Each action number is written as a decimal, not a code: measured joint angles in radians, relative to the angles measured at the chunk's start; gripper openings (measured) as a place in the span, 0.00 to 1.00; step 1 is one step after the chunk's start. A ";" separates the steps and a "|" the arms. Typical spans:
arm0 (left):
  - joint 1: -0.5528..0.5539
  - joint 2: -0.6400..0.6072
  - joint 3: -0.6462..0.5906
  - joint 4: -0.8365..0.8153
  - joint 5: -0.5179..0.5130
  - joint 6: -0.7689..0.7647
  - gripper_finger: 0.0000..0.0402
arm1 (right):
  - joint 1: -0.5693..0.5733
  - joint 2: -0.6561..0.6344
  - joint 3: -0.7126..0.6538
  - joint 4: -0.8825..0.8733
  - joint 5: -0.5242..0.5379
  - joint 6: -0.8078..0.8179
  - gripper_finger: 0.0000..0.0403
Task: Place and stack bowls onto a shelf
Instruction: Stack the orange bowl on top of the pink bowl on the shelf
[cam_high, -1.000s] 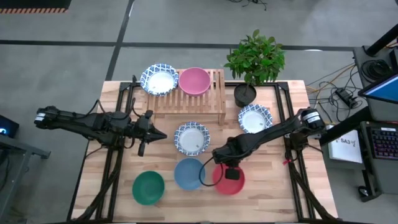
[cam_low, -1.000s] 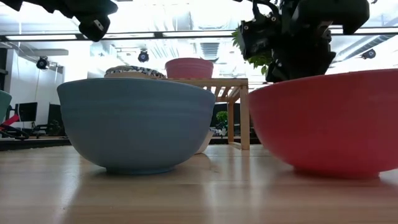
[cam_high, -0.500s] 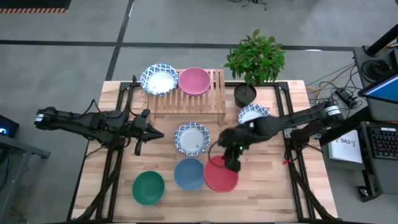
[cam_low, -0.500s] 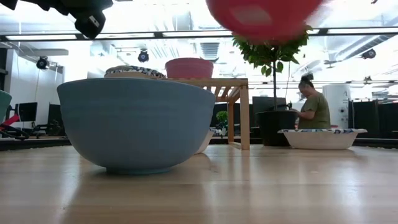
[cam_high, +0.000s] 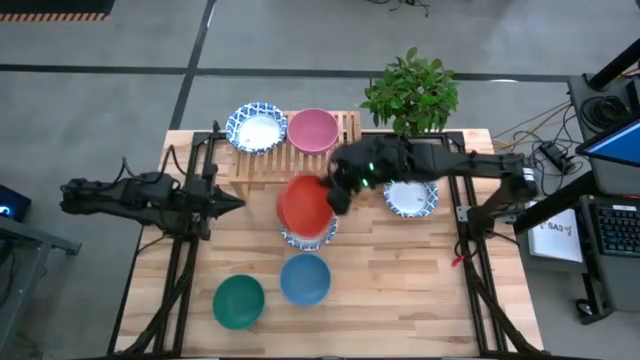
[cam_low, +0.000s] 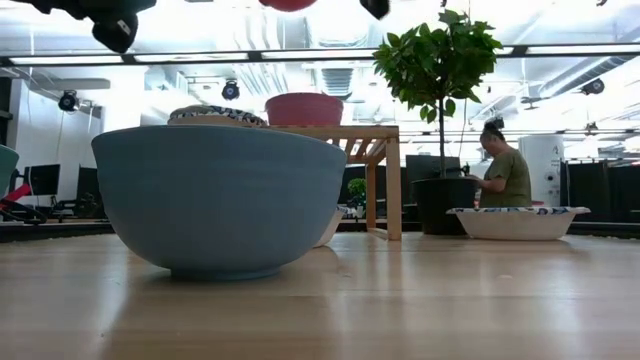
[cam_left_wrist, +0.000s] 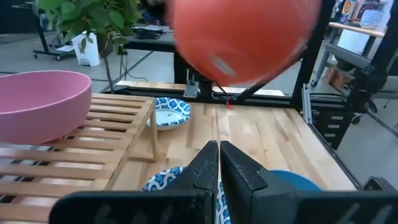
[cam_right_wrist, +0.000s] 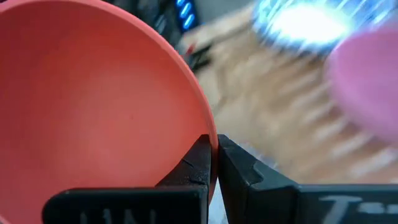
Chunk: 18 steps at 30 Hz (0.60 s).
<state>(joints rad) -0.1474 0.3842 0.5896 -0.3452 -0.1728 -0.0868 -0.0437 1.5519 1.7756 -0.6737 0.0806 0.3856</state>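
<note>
My right gripper (cam_high: 333, 194) is shut on the red bowl (cam_high: 303, 204), carried high over the white patterned bowl (cam_high: 308, 236) at the table's middle. The red bowl also shows in the left wrist view (cam_left_wrist: 242, 37) and the right wrist view (cam_right_wrist: 93, 106). The wooden shelf (cam_high: 300, 160) holds a patterned bowl (cam_high: 256, 127) and the pink bowl (cam_high: 313, 130). The blue bowl (cam_high: 305, 279) and green bowl (cam_high: 238, 301) rest on the table near the front. Another patterned bowl (cam_high: 412, 196) lies at the right. My left gripper (cam_high: 236, 203) is shut and empty at the left. My right gripper pinches the red bowl's rim (cam_right_wrist: 208, 140), one finger inside the bowl and one outside. The fingers come from the table's right side. The bowl is lifted clear of the table and tilted.
A potted plant (cam_high: 410, 100) in a black pot stands at the far right beside the shelf. Black frame rails (cam_high: 185, 270) run along both table sides. A person (cam_low: 500, 175) sits in the room beyond the table.
My right gripper has lifted the red bowl off the table's front right and carried it up and toward the far left, over the middle patterned bowl, toward the shelf. The bowl has tipped. My left gripper has drawn back a little toward the table's left edge.
</note>
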 joint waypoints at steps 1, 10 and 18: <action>0.000 -0.012 -0.004 -0.003 -0.001 0.000 0.00 | -0.019 0.023 0.049 -0.001 0.020 -0.006 0.02; 0.000 -0.108 -0.048 -0.033 -0.001 0.000 0.00 | -0.247 0.249 0.514 -0.158 0.033 -0.076 0.02; 0.000 -0.193 -0.007 -0.080 0.000 -0.004 0.00 | -0.460 0.316 0.541 -0.326 -0.174 0.026 0.02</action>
<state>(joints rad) -0.1474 0.1910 0.5825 -0.4252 -0.1727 -0.0913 -0.5040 1.8684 2.3164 -0.9997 -0.0937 0.4119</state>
